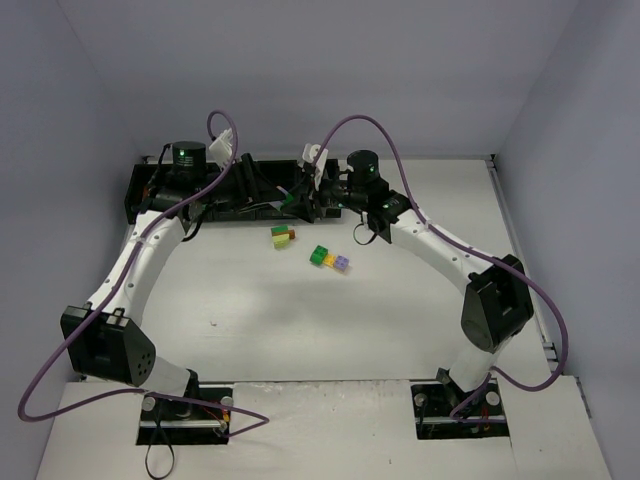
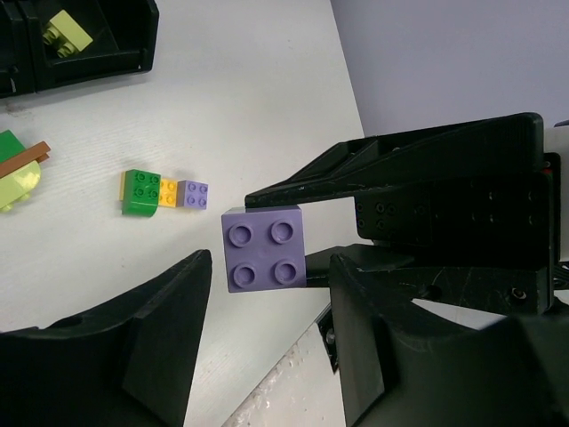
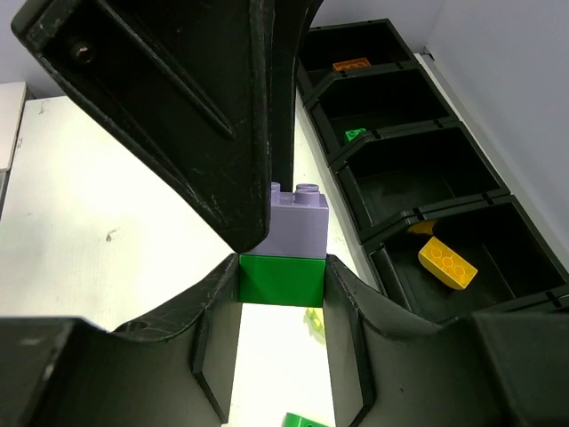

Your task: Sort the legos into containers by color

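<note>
My right gripper (image 3: 281, 276) is shut on a dark green lego (image 3: 280, 280) that has a lilac lego (image 3: 300, 227) stacked on top. It holds the pair in the air in front of the containers (image 3: 418, 213). In the left wrist view the lilac lego (image 2: 265, 247) faces me studs first. My left gripper (image 2: 271, 289) is open around it, with a gap on the left side. One left finger (image 3: 178, 116) overlaps the lilac lego's side. In the bins lie an orange lego (image 3: 351, 64), a green one (image 3: 356, 135), a yellow one (image 3: 447, 263) and a lime one (image 2: 69, 32).
Loose on the table lie a row of green (image 2: 140, 192), yellow (image 2: 168, 192) and lilac (image 2: 193, 194) bricks. A lime and brown stack (image 1: 283, 236) sits beside them. The bin row (image 1: 150, 190) runs along the back wall. Both arms meet right of its middle.
</note>
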Robot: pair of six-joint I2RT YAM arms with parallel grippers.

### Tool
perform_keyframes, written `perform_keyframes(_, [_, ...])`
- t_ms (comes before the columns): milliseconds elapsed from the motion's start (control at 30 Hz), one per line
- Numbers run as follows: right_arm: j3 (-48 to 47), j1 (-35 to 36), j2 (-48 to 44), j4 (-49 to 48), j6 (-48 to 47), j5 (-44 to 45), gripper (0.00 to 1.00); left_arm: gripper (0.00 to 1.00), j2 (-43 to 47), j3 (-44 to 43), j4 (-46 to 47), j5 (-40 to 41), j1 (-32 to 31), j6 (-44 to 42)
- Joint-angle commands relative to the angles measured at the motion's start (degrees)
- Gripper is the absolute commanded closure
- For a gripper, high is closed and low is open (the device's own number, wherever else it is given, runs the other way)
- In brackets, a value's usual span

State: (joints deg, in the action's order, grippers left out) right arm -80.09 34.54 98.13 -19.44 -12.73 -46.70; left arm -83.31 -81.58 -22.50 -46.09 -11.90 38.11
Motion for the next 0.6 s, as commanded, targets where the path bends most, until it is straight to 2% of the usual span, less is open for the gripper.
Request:
perform_keyframes(0, [-1.03,-0.18,-2.41,-3.41,0.51,-0.06,1.0,0.51,0.78,-1.04,1.15,-0.5,-0.23,-1.46])
perform_keyframes(133, [-1.29,-0.18,-2.24,-3.15,0.51,-0.32,1.0,0.52,0.69,-1.04,1.06,-0.06,-0.4,-1.81])
perform_keyframes(567, [-1.64,-0.18,-1.71,-2.01,0.25,-0.24,1.0,0.71,-0.19,-0.33,3.52,0.47,-1.46,-2.6])
